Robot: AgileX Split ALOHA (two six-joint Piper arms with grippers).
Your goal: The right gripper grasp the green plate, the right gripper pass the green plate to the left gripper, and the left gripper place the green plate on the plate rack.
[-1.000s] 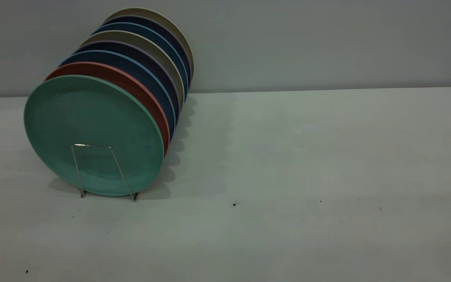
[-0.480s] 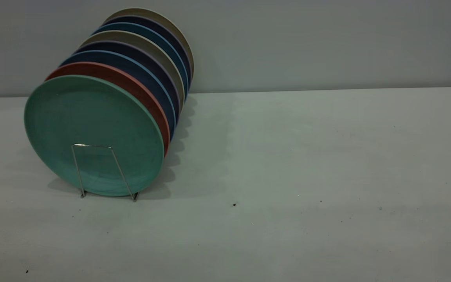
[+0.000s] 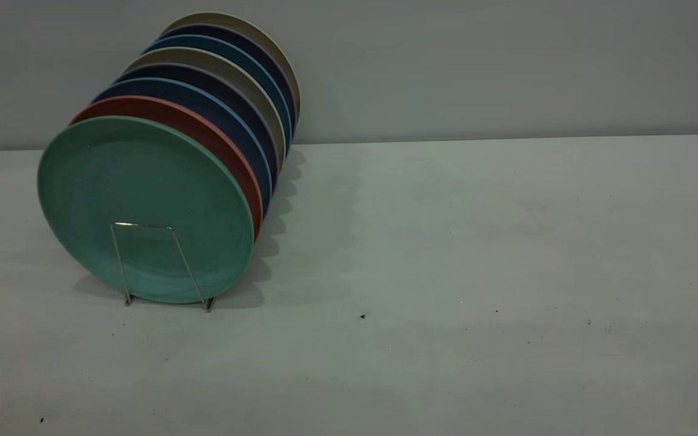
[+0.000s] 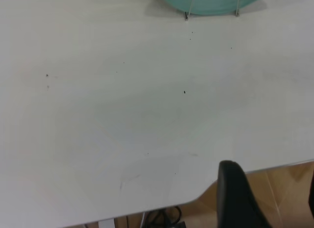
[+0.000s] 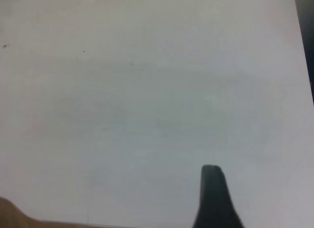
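Note:
The green plate (image 3: pixel 143 200) stands upright at the front of the plate rack (image 3: pixel 120 260), whose wire loop crosses its lower face. Behind it in the rack stand a salmon-pink plate (image 3: pixel 203 130), blue plates and beige ones. Neither gripper shows in the exterior view. In the left wrist view the plate's lower edge (image 4: pixel 211 2) and the rack's feet (image 4: pixel 186 15) show far off. My left gripper (image 4: pixel 272 193) is open and empty, hanging over the table's near edge. My right gripper (image 5: pixel 212 198) shows only as one black tip over bare table, holding nothing visible.
The white table (image 3: pixel 476 242) stretches to the right of the rack, with a few dark specks (image 3: pixel 362 316). A grey wall stands behind. The table's edge (image 4: pixel 255 168) and the wooden floor show in the left wrist view.

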